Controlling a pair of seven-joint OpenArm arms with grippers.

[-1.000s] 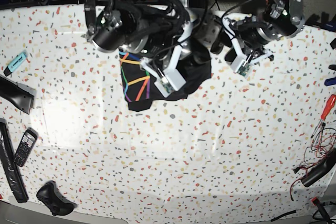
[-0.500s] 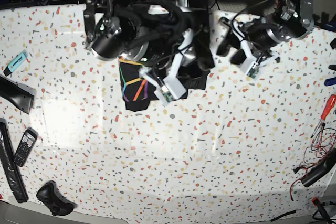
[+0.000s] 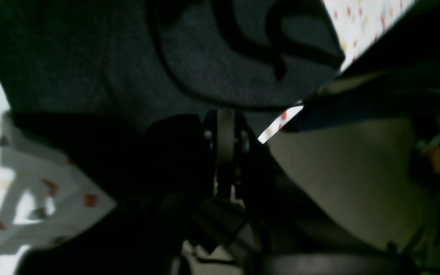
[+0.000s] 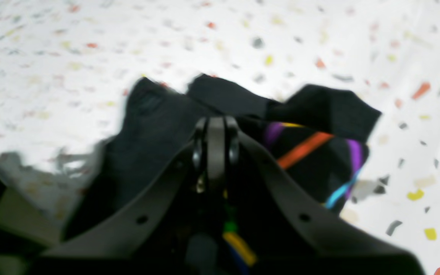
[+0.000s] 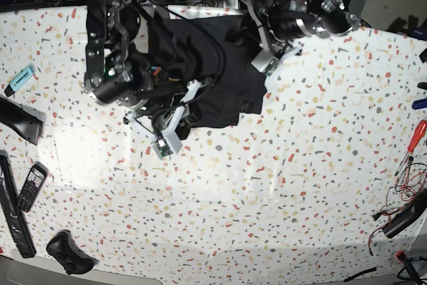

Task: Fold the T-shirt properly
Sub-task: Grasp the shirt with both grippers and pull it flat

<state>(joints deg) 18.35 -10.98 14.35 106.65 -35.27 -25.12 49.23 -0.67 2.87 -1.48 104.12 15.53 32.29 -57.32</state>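
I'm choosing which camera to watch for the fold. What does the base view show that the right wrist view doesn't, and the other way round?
Only the base view: both arms, the left gripper at the far edge, and a phone and red screwdriver at the table's sides. Only the right wrist view: the right gripper shut on cloth beside the rainbow print. Both: the black T-shirt on the speckled table.

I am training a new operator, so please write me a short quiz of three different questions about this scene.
1. True or false: the T-shirt lies at the table's far edge.
2. How do the right gripper's jaws stand: A open, B shut on fabric?
3. Which tool with a red handle lies near the table's right edge?

Key: 1 true; 2 B; 3 the screwdriver.
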